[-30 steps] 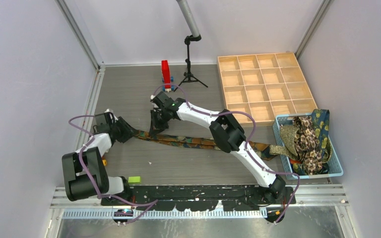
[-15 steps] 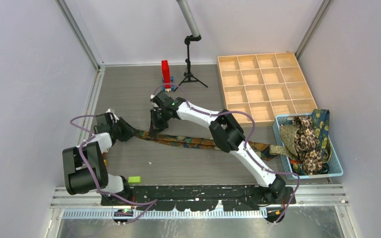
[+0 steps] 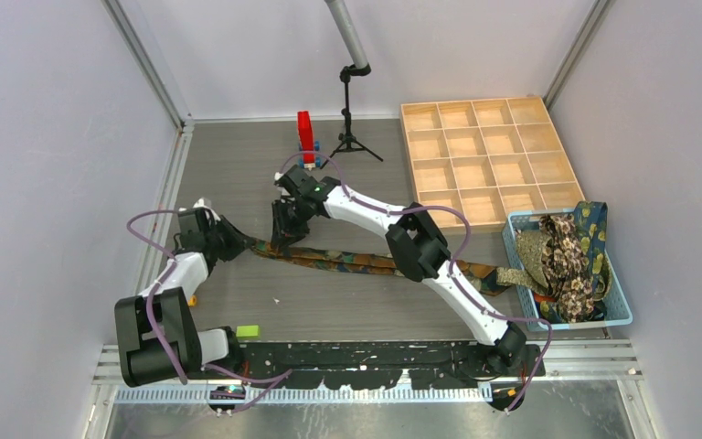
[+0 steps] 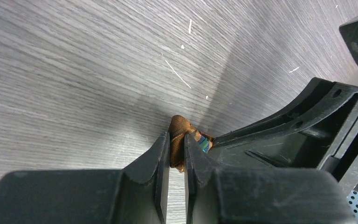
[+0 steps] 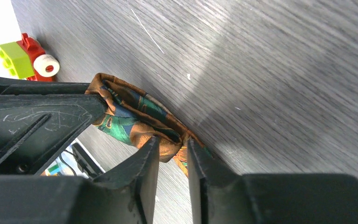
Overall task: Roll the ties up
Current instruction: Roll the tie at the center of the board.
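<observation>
One orange-and-teal patterned tie (image 3: 356, 262) lies stretched across the table from left of centre toward the basket. Its left end is folded into a small bunch (image 5: 126, 116). My left gripper (image 3: 239, 243) is low at that end, and its jaws are shut on the orange tip (image 4: 179, 128). Just to its right, my right gripper (image 3: 283, 236) stands over the same bunch. In the right wrist view its fingers (image 5: 151, 154) are slightly apart, with a fold of the tie loosely between them. More ties (image 3: 562, 256) are heaped in the basket.
A light blue basket (image 3: 617, 302) sits at the right edge, and a wooden compartment tray (image 3: 484, 155) stands behind it. At the back stand a red block (image 3: 305, 137) and a small tripod (image 3: 352, 119). A green brick (image 3: 248, 330) lies near the front rail.
My left jaws have closed onto the tie's end. My right jaws, shut before, have parted a little, and that wrist has shifted slightly back and left.
</observation>
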You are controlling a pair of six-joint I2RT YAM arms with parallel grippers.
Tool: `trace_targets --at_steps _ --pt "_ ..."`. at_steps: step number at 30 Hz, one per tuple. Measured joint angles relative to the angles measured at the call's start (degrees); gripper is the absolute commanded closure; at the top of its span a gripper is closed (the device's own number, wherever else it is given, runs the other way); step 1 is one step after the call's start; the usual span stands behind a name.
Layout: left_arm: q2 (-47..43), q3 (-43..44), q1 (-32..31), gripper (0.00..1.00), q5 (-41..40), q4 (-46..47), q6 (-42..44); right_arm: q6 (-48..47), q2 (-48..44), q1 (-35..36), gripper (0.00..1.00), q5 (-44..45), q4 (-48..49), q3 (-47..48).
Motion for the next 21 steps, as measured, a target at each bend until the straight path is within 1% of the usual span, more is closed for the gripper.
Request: trace_targets --at_steps 5,13,21 --pt "-2.14 0.00 -0.85 0.92 -2.43 -2.62 -0.26 -0.83 -0.92 0.00 0.64 1.09 -0.90 -0.09" --pt "-3.82 0.00 -1.25 0.92 -5.42 -5.64 -1.60 -1.22 -6.80 1.09 0.73 2.91 -0.94 -4.48" --pt "-5.14 0.00 -1.60 0.91 -7.87 -8.28 -3.04 -0.57 -7.28 3.78 0.80 3.04 0.24 -4.52"
